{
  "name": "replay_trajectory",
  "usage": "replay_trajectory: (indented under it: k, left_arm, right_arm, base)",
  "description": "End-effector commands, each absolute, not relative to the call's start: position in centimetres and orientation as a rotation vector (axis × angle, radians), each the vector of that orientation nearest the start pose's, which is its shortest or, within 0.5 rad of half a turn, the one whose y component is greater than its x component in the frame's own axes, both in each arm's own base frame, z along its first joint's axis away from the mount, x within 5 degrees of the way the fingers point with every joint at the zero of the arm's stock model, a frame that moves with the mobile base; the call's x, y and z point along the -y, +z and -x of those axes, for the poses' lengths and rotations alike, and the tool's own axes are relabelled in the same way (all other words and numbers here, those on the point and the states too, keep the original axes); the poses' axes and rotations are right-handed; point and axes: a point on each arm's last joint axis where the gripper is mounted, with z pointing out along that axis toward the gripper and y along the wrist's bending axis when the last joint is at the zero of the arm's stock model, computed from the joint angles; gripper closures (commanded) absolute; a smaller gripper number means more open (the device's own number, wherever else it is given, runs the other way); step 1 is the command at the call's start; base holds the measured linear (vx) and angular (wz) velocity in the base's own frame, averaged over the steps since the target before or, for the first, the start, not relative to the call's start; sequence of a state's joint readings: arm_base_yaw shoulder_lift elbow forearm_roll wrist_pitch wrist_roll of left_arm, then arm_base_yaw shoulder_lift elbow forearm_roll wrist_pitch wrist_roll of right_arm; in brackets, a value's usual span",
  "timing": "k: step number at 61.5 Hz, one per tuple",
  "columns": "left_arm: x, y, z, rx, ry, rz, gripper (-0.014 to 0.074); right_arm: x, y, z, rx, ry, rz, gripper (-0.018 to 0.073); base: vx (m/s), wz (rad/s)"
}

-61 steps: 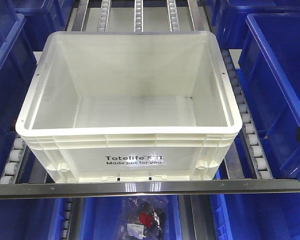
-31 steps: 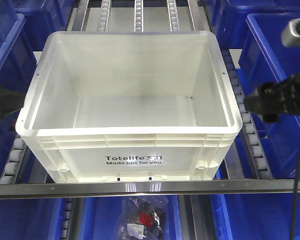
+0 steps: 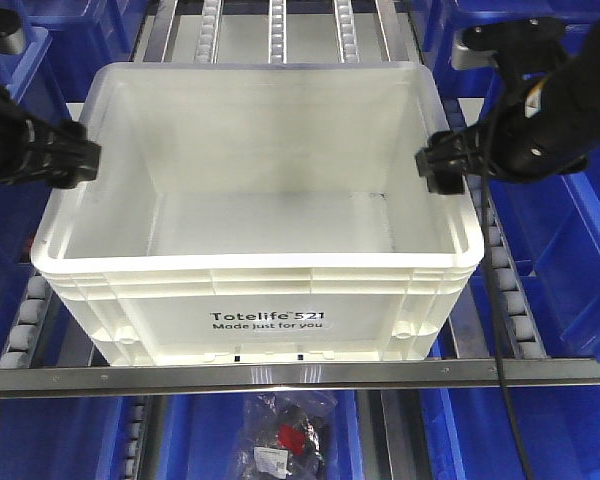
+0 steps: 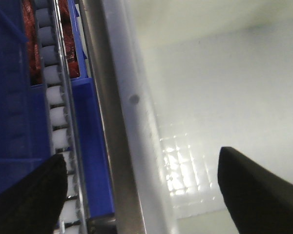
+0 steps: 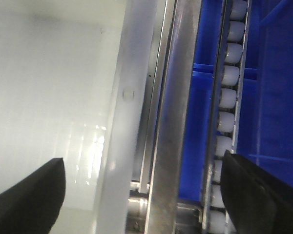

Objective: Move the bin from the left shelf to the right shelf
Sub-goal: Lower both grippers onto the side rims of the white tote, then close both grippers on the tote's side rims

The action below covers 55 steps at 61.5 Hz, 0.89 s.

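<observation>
The white bin [image 3: 160, 305], printed "Totelife 521", stands empty on the shelf's roller tracks in the middle of the front view. My left gripper [image 3: 78, 160] is open over the bin's left rim [image 4: 132, 122]; one black finger [image 4: 31, 195] is outside the wall and the other [image 4: 256, 190] is above the inside. My right gripper [image 3: 438, 172] is open over the right rim [image 5: 121, 122], with one finger [image 5: 29, 195] inside and the other finger [image 5: 261, 195] outside over the rollers. Neither gripper is shut on the rim.
Blue plastic bins [image 3: 560, 180] stand close on both sides, another at the left [image 3: 5, 250]. White roller tracks [image 3: 500, 260] run under and beside the bin. A metal front rail [image 3: 300, 374] crosses below it. A lower blue bin holds a bag of small parts [image 3: 285, 435].
Both arms have come into view from the sides, moving down and inward until each open gripper straddles a side rim. The bin has not moved.
</observation>
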State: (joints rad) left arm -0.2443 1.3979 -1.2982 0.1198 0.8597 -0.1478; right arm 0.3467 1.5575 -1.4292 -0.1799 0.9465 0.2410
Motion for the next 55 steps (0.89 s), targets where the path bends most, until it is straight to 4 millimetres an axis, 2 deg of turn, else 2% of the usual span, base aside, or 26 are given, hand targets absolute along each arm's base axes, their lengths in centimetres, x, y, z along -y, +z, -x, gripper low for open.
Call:
replay_trajectory:
  k: [1,16,31,55]
  left_arm:
    - [6.9,37.6,-29.8,-2.32,-0.053,-0.107,0.0009]
    - [7.3,37.3,-32.2,-2.326,-0.047,-0.044,0.0009]
    - [7.9,35.5,-34.3,-2.384,-0.044,-0.017,0.0009]
    - [7.7,34.3,-35.2,-2.407,-0.013,0.028,0.0009]
  right_arm:
    - [-10.4,36.4,-33.2,-2.436,0.028,0.154,-0.0052]
    - [-11.6,35.8,-35.8,-2.453,0.069,0.14,-0.0045]
    - [-12.0,35.1,-37.2,-2.468,0.056,0.109,-0.0039]
    - [-12.3,33.9,-38.1,-2.473,0.048,0.118,-0.0035]
  base:
    - [0.0,0.0]
    - [0.0,0.0]
    - [0.0,0.0]
    - [0.0,0.0]
